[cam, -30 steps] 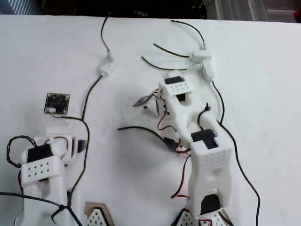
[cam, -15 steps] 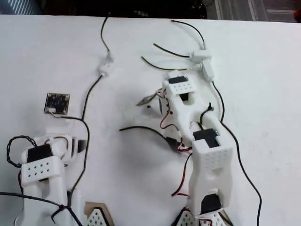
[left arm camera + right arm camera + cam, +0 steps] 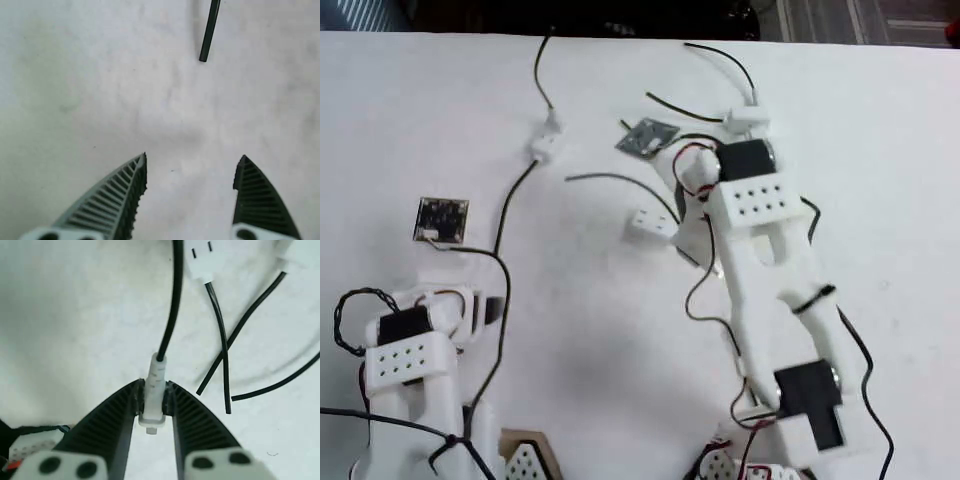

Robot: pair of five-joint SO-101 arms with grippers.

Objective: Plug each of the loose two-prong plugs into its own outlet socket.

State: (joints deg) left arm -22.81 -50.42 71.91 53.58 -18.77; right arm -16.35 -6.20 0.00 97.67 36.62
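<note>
While the right arm stretches far up the table point(image 3: 440, 80) in the high view, the right gripper point(image 3: 648, 137) sits near a white socket point(image 3: 745, 120). A joined plug-and-socket pair point(image 3: 544, 140) lies well to one side on its own black lead. The left arm point(image 3: 410, 355) is folded at the near edge, beside a small square board point(image 3: 442, 220); neither looks to be in the way.

From the left wrist view, the left gripper point(image 3: 190, 167) has its jaws apart over bare table with nothing between them, and 1 black cable end point(image 3: 205, 50) lies ahead.

From the right wrist view, the right gripper point(image 3: 153, 386) is clamped on the white plug point(image 3: 156, 371), whose cord point(image 3: 172, 305) runs out ahead. The socket point(image 3: 202, 260) lies beyond, with 2 slots showing. I cannot make out the prongs. Since the cord leaves the end nearer the socket, the plug probably needs turning before it will mate.

Doing this step well means a firm grip, prongs squared to the slots, and a straight, slow push. The socket is loose and may slide away. Loose black wires point(image 3: 235, 340) cross just beside its lead and could snag.
</note>
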